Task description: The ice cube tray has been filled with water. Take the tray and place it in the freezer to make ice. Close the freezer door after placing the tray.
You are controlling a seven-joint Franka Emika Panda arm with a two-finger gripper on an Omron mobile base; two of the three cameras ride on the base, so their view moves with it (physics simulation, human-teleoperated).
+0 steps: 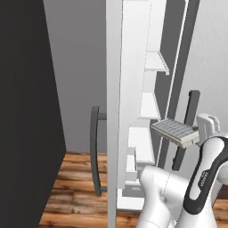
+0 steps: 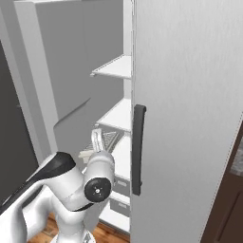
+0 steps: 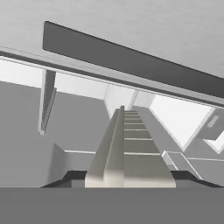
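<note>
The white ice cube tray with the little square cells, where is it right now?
The white ice cube tray is held in the air by the gripper, shut on its end, at the right of the left base view, pointing into the open light grey freezer beside its white shelves.

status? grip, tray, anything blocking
Gripper shut on tray, fingers at its near end. Tray level, pointing into the open freezer, not yet on a shelf. Freezer door open; path looks clear.

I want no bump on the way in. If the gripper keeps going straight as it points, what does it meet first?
The gripper, shut on the flat white ice cube tray, points into the open light grey freezer; probably a white inner shelf, though depth is unclear.
</note>
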